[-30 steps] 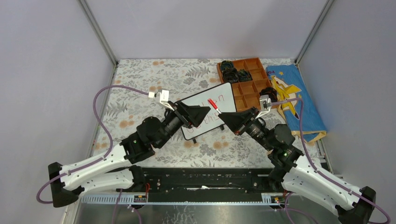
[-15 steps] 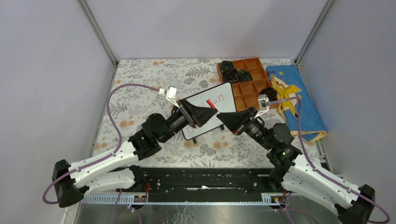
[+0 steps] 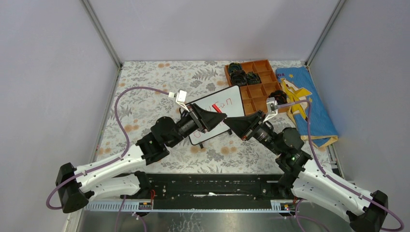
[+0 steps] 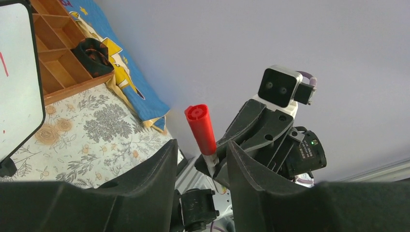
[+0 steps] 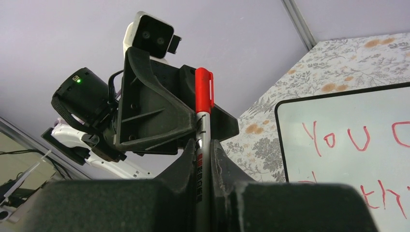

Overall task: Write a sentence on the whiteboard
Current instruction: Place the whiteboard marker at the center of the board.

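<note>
Top external view had the two arms meeting nose to nose above the whiteboard (image 3: 234, 109). The board sat askew on the flowered worktop (image 3: 145, 87), just left of the brown tray (image 3: 261, 94), with a blue cloth (image 3: 304, 104) further right. Both arms covered the board's middle, and its far part and a strip of its near part, with some red writing, showed past them.

The right end effector (image 5: 202, 145) was clamped tight on the grey barrel of a marker (image 5: 201, 169), which stood up out of the grip with its red cap (image 5: 204, 92) on top. From that wrist, the whiteboard lay off to the right and lower down, well apart from the marker and not touched by it. The sentence (image 5: 348, 140) could be read in part: "You" and the start of another letter on the upper line, "th" on the lower, the rest cut off at the edge.

The left end effector (image 4: 200, 159) faced the right one, partly spread. Its two fingers (image 4: 145, 179) stood either side of the capped end, with a gap visible on each side, so it held nothing. From the left wrist the board showed only as a corner at the far left, clear of both tools.
</note>
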Available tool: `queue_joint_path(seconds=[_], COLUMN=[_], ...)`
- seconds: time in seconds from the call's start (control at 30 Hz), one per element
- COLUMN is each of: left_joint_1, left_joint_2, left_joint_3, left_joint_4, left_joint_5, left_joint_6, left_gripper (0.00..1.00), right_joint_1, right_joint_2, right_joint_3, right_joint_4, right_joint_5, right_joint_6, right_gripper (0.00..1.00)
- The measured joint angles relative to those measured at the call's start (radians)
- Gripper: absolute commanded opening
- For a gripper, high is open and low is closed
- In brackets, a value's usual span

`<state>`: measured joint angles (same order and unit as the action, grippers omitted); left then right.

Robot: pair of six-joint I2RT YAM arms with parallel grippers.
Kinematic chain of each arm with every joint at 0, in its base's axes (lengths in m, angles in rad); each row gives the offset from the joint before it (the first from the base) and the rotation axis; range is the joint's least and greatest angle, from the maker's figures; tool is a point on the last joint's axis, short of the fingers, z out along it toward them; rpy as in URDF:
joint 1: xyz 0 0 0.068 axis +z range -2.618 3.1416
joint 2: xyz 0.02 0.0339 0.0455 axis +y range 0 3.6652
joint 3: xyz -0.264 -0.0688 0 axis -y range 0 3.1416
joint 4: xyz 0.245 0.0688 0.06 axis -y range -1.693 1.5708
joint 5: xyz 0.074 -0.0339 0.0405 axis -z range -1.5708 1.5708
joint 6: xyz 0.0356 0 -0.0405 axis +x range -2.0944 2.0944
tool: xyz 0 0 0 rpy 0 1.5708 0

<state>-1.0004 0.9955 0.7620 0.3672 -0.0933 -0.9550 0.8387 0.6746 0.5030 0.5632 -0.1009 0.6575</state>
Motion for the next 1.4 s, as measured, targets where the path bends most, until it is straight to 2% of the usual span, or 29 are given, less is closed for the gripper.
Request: queue_joint_path(seconds=[0.2,0.43,0.47,0.57,0.63,0.7,0.77,0.87,1.13,1.3,1.4], left_joint_1=[0.0,0.0,0.0,0.0,0.0,0.0,0.0,0.0,0.0,0.0,0.0], left_joint_2=[0.003,0.003,0.003,0.003,0.003,0.003,0.003,-0.002,-0.019,-0.03,-0.033], left_joint_3=[0.001,0.009,0.01,0.012,0.012,0.012,0.012,0.012,0.043,0.05,0.05], left_joint_4=[0.0,0.0,0.001,0.005,0.004,0.002,-0.005,-0.019,-0.093,-0.131,-0.137], left_joint_5=[-0.001,-0.003,-0.002,0.001,0.007,0.007,0.006,0.006,0.022,0.035,0.04], left_joint_6=[-0.011,-0.019,-0.023,-0.042,-0.044,-0.041,-0.04,-0.035,0.031,0.061,0.071], left_gripper=[0.4,0.18,0.15,0.03,0.0,0.0,0.0,0.0,0.0,0.0,0.0], right_joint_1=[0.0,0.0,0.0,0.0,0.0,0.0,-0.001,-0.001,-0.001,-0.001,-0.001], right_joint_2=[0.003,0.004,0.004,0.003,-0.001,0.0,0.0,0.004,0.08,0.141,0.154], right_joint_3=[0.0,0.0,0.0,0.0,0.006,0.019,0.046,0.113,0.381,0.449,0.449], right_joint_4=[0.004,0.004,0.005,0.008,-0.013,-0.053,-0.114,-0.222,-0.566,-0.693,-0.749], right_joint_5=[-0.03,-0.052,-0.053,-0.055,-0.058,-0.061,-0.071,-0.087,-0.163,-0.199,-0.201], right_joint_6=[0.004,0.006,0.006,0.006,0.005,0.004,-0.003,-0.024,-0.142,-0.193,-0.203], right_gripper=[0.0,0.0,0.03,0.33,0.5,0.59,0.64,0.65,0.58,0.59,0.62])
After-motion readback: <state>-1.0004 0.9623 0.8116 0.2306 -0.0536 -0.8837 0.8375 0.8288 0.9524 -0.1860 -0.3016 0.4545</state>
